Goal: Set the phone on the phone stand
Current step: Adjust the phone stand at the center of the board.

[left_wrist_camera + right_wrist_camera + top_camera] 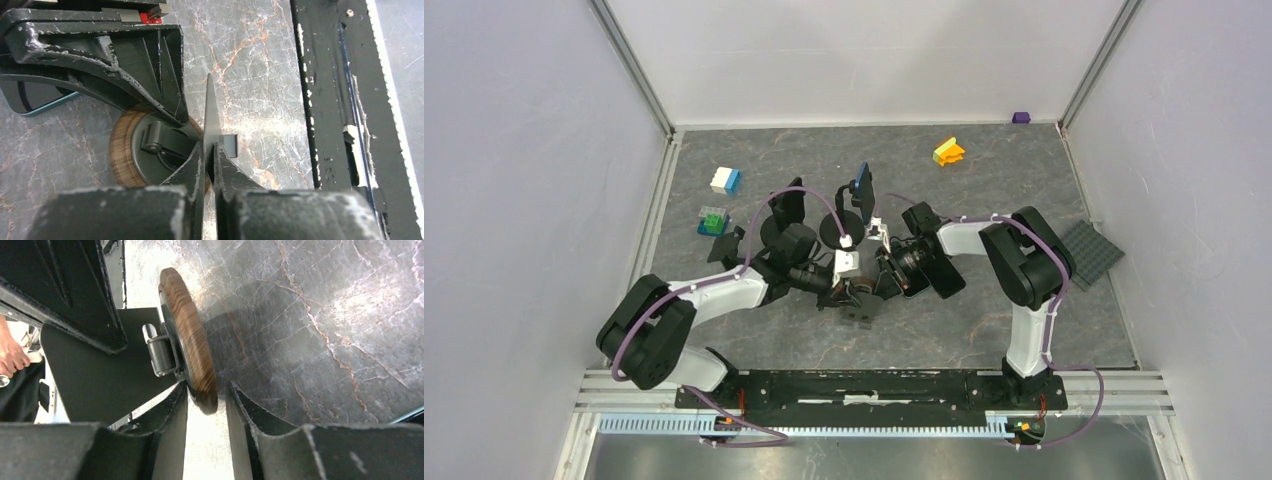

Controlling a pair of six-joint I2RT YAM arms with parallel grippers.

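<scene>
phone stand [196, 347]: wood-grain base, matt dark plate | table [325, 315]: smooth grey veined stone look, slight sheen | left gripper [210, 150]: black plastic, scuffed

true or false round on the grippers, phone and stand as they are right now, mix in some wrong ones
1. The left gripper is shut on the thin black plate of the phone stand. True.
2. The phone sits on the stand. False: it lies flat on the table, beside the stand.
3. The right gripper has its fingers either side of the rim of the stand's round wooden base. True.
4. The right gripper holds the phone. False: only the base rim is between its fingers.
5. The table is plain white. False: it is grey marble-patterned with orange veins.
</scene>
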